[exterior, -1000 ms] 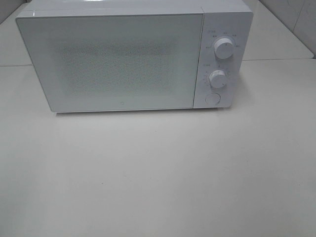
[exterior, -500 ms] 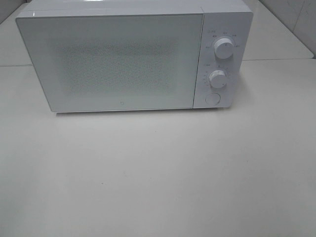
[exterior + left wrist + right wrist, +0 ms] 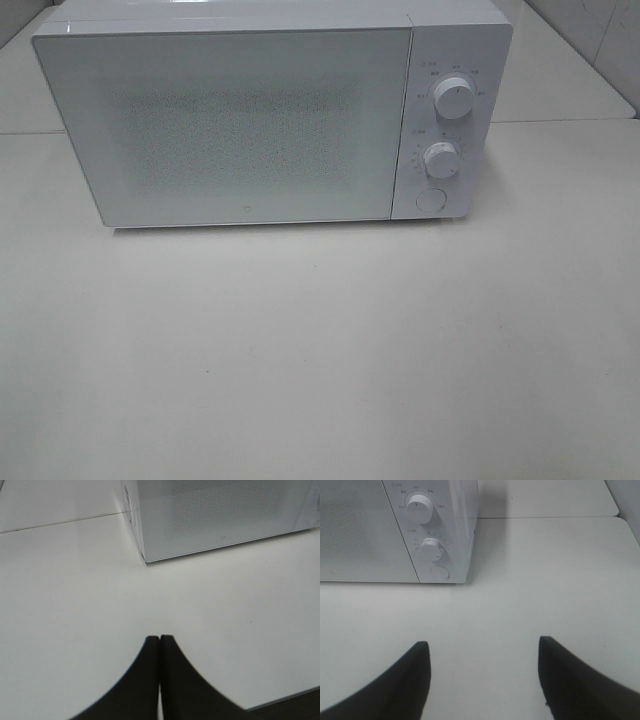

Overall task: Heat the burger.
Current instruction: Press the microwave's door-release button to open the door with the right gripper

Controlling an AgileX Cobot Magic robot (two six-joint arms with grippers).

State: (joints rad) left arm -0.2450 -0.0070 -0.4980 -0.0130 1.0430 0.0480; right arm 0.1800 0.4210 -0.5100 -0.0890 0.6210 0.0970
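Burger unseen; boxy, glossy white microwave [image 3: 270, 120]

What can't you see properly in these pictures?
1. Inside the microwave: its closed, speckled door hides it in every view, so no burger shows.
2. Labels around the dials: too small to read in the exterior high and right wrist views.
3. Left gripper and right gripper: only dark fingertips show in the wrist views, with the rest cut off by the picture edge. Neither appears in the exterior high view.
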